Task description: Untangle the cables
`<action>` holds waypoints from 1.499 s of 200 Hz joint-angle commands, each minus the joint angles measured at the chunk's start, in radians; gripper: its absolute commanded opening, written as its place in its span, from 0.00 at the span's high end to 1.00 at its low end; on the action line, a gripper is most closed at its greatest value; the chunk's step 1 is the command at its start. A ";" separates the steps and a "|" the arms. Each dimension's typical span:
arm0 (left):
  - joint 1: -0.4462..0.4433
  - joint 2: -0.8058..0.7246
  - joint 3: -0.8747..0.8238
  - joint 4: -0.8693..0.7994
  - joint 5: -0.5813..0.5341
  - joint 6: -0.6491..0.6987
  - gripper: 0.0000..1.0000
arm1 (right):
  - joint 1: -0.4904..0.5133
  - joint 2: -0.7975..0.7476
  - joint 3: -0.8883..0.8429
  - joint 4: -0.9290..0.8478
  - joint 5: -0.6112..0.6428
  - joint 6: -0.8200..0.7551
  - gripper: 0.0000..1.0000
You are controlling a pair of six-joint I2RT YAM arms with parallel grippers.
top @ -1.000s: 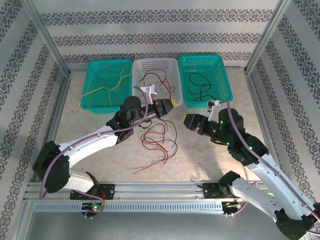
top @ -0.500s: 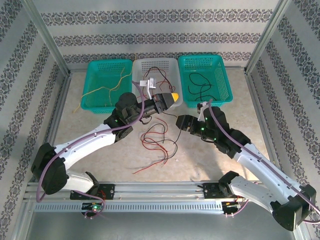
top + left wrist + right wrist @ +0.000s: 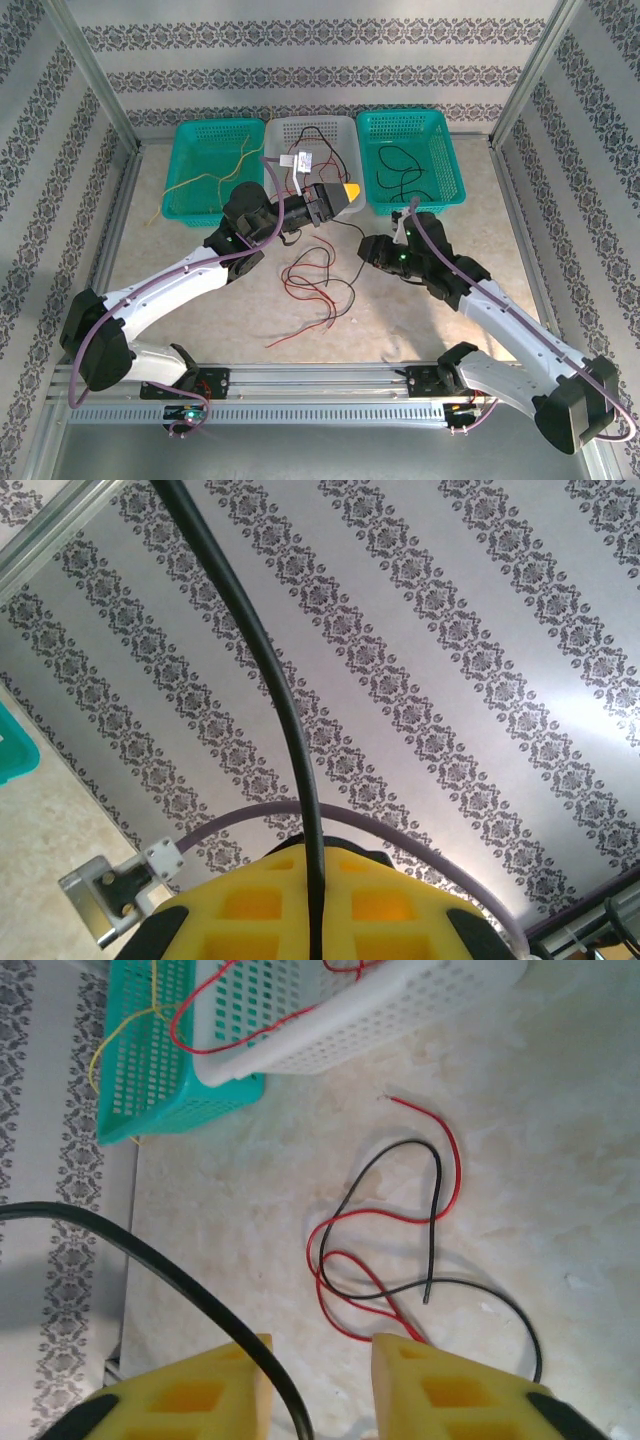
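Pulling one black cable (image 3: 290, 730) out of the tangle. The left gripper (image 3: 348, 190) is shut on it. The right gripper (image 3: 320, 1352) is half open around it. Other cables (image 3: 315, 283) lie on the worktop (image 3: 400, 325). Next, I think the right gripper must pinch it and pull away.

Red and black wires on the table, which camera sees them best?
The right wrist camera: the red and black wires lie close and large, so their crossings are plain. The top camera shows the whole bunch, thin and small. The left wrist camera faces the wall, with one black wire clamped in the left tool.
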 commanded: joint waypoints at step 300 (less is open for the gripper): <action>0.022 -0.216 -0.091 -0.612 -0.337 0.346 0.00 | -0.305 0.218 1.014 -0.321 -0.014 -0.219 1.00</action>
